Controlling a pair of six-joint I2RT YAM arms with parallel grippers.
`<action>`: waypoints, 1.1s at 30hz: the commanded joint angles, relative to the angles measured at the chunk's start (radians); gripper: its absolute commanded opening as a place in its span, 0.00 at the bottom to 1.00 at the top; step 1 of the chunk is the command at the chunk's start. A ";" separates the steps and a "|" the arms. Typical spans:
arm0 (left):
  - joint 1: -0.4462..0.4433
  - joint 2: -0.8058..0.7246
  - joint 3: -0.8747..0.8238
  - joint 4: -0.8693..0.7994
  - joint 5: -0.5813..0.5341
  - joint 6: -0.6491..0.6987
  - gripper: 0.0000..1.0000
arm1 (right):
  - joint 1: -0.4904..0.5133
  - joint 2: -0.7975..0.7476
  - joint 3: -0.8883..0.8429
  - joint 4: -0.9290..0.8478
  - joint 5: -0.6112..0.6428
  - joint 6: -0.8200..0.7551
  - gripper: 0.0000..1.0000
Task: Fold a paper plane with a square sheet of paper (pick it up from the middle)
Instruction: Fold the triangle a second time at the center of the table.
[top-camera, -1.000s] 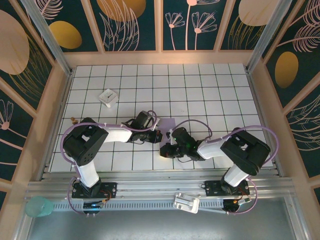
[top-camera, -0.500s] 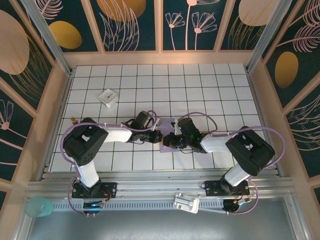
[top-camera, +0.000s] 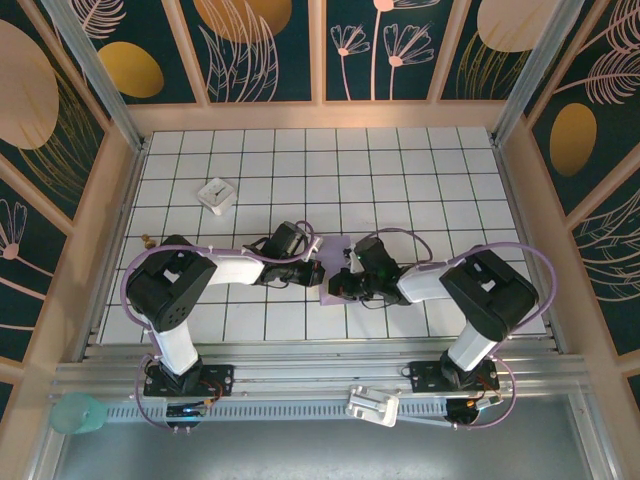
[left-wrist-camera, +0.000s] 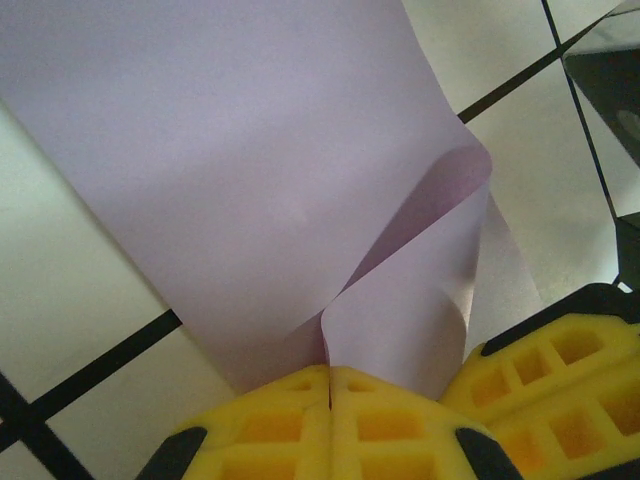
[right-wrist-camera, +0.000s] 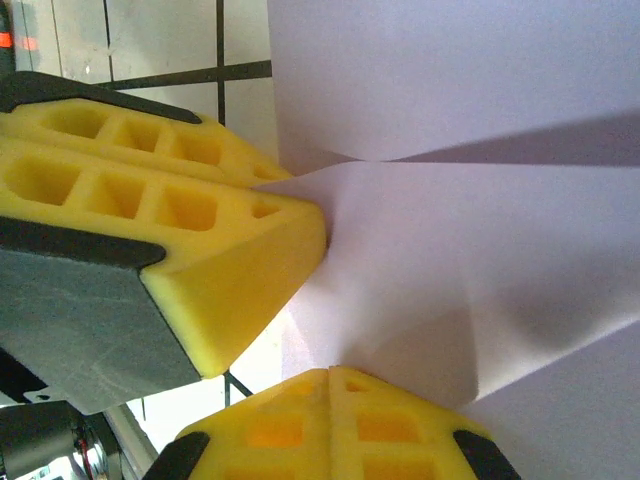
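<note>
The lavender square sheet of paper (top-camera: 337, 246) lies on the tiled table between the two arms, one part curled up off the surface. In the left wrist view the paper (left-wrist-camera: 250, 150) rises in a soft fold into my left gripper (left-wrist-camera: 330, 372), which is shut on it. My left gripper (top-camera: 319, 272) is at the sheet's left side. My right gripper (top-camera: 339, 285) is shut, and its joined tips (right-wrist-camera: 330, 375) press against the paper (right-wrist-camera: 450, 150) where creases meet. The left gripper's yellow fingers (right-wrist-camera: 200, 200) sit close beside it. The paper plane is not finished yet.
A small white block with a dark mark (top-camera: 216, 194) sits at the back left of the table. A teal cup (top-camera: 78, 412) and a metal bracket (top-camera: 372, 405) lie on the rail strip in front of the arm bases. Wooden walls enclose the table.
My right gripper has moved a little toward the back of the table, at the paper beside the left gripper. The left arm has held still with the paper.
</note>
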 joint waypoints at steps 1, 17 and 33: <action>0.004 0.097 -0.044 -0.169 -0.168 0.030 0.00 | -0.027 -0.046 -0.052 -0.075 0.003 -0.002 0.00; 0.004 0.099 -0.043 -0.168 -0.162 0.032 0.00 | -0.115 0.037 0.089 -0.071 -0.043 -0.064 0.00; 0.004 0.088 -0.014 -0.180 -0.159 0.030 0.00 | -0.172 0.060 0.021 -0.136 -0.014 -0.126 0.00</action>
